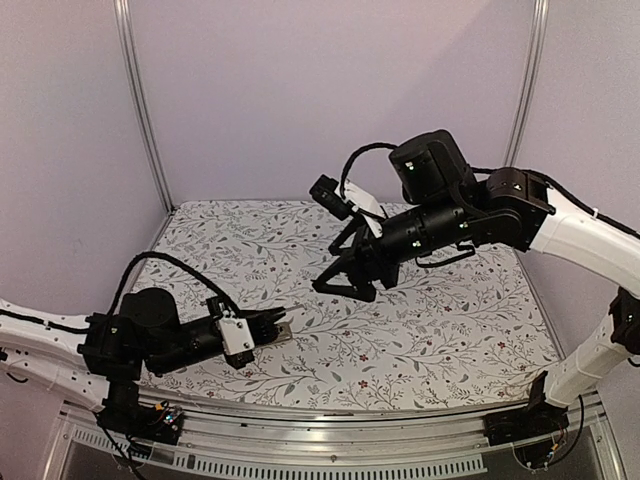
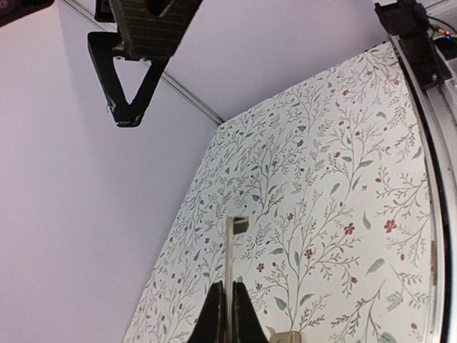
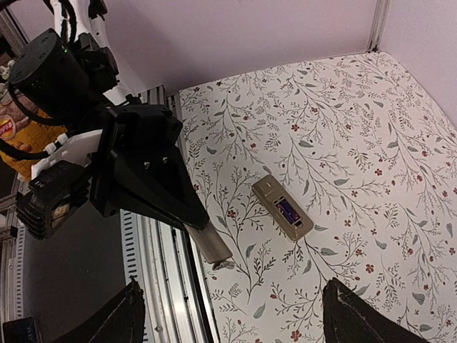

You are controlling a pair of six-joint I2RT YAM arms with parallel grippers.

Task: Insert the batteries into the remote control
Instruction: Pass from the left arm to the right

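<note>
The remote control (image 3: 282,207) lies underside up on the floral cloth, its battery compartment open. The batteries (image 3: 288,211) show as dark bluish shapes inside it. My left gripper (image 1: 276,323) is shut on the small grey-tan cover piece (image 1: 287,330), held up above the table near the front left. In the left wrist view the cover (image 2: 230,250) stands edge-on between the fingers (image 2: 214,318). The right wrist view shows the cover (image 3: 212,245) left of the remote, not touching it. My right gripper (image 1: 345,283) is open and empty above the middle. I can see only part of the remote in the top view.
A metal rail (image 3: 161,271) runs along the table's near edge, beside the left gripper (image 3: 150,179). Lilac walls and corner posts (image 1: 140,100) close the back and sides. The right gripper's fingers (image 2: 128,78) hang high in the left wrist view.
</note>
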